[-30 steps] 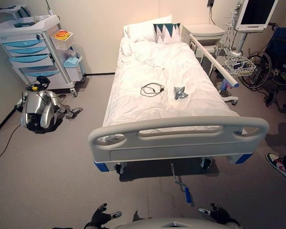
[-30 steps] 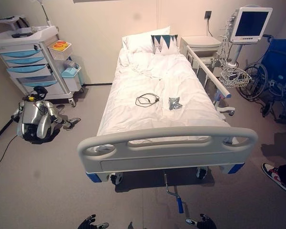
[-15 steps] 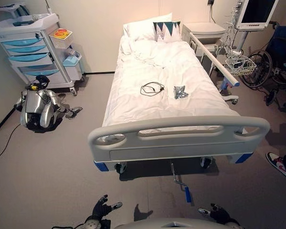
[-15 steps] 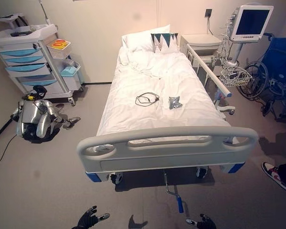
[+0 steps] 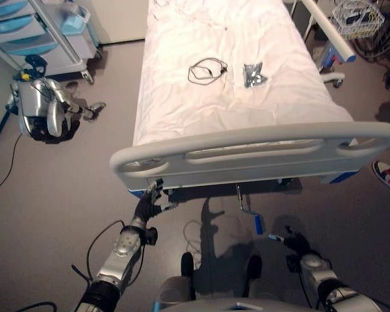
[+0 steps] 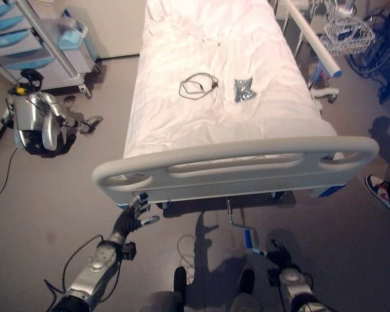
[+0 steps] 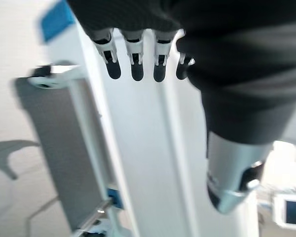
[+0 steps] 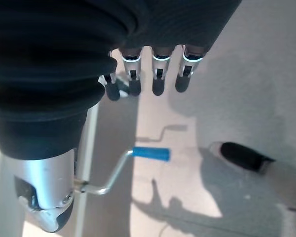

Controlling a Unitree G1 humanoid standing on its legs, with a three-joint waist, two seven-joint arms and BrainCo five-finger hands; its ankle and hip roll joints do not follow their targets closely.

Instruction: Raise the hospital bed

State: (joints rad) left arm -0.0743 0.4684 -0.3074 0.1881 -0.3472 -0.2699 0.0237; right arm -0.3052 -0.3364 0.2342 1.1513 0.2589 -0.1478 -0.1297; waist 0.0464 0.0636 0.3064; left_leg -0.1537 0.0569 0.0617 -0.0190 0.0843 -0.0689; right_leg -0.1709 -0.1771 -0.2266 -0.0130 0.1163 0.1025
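Grey floor below the bed carries the untouched crank at 6 o'clock, right hand spread beside it, left hand spread near the footboard.

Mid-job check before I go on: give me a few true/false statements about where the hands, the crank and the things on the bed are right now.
1. The right hand grips the crank's blue handle. False: its fingers are open, beside the handle, not on it.
2. The left hand is open near the footboard. True.
3. A black cable lies on the white sheet. True.
4. The crank sticks out beside the pillow. False: it sticks out below the footboard.
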